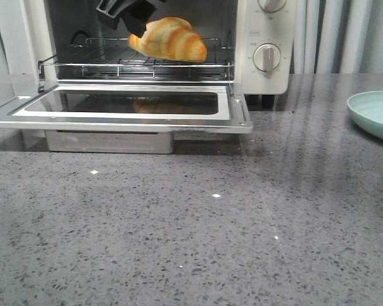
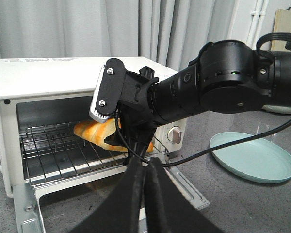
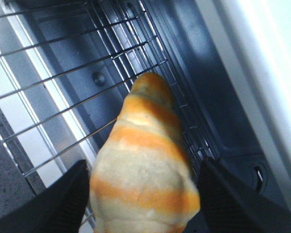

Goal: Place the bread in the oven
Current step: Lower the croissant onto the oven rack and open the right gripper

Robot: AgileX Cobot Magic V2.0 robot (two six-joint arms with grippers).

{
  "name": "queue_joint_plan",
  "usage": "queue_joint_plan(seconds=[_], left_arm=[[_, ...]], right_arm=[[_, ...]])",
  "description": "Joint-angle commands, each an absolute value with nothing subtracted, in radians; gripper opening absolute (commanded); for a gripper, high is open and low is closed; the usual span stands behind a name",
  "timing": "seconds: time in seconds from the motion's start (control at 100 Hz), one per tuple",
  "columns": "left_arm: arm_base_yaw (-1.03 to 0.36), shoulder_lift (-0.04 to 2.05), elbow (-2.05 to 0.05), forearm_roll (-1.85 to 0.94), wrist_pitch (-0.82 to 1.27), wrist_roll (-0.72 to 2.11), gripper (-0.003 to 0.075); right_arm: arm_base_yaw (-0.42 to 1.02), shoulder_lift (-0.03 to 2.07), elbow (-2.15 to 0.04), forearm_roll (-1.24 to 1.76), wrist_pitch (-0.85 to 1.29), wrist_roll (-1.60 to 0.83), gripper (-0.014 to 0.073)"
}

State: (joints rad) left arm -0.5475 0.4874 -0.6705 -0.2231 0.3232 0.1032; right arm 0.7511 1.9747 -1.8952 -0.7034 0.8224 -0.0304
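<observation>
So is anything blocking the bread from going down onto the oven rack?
Nothing visible. The oven door is folded down, and the bread, between the right gripper fingers, is already over the bare wire rack.

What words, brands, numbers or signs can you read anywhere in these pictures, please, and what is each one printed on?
None can be read for certain.
Embossed lettering on the top edge of the oven, seen from the left wrist: too faint to read.
Small label and dial markings around the knobs on the oven's right panel, front view: too small and blurred to read.
The bread, plate and counter carry no text.
</observation>
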Motion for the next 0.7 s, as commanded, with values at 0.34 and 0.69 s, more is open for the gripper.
queue_joint_plan(seconds=[0.34,0.69], left_arm=[[-0.423,0.364,-0.707,-0.146,0.283,0.087,-0.0022],[-0.195,0.144,-0.669,-0.148,0.381,0.068,-0.0022]], right_arm=[[0.83,1.899,-1.933,-0.755,0.829,-0.03,0.0453],[0.981,1.819,-1.933,-0.755,1.069,0.065,0.0453]])
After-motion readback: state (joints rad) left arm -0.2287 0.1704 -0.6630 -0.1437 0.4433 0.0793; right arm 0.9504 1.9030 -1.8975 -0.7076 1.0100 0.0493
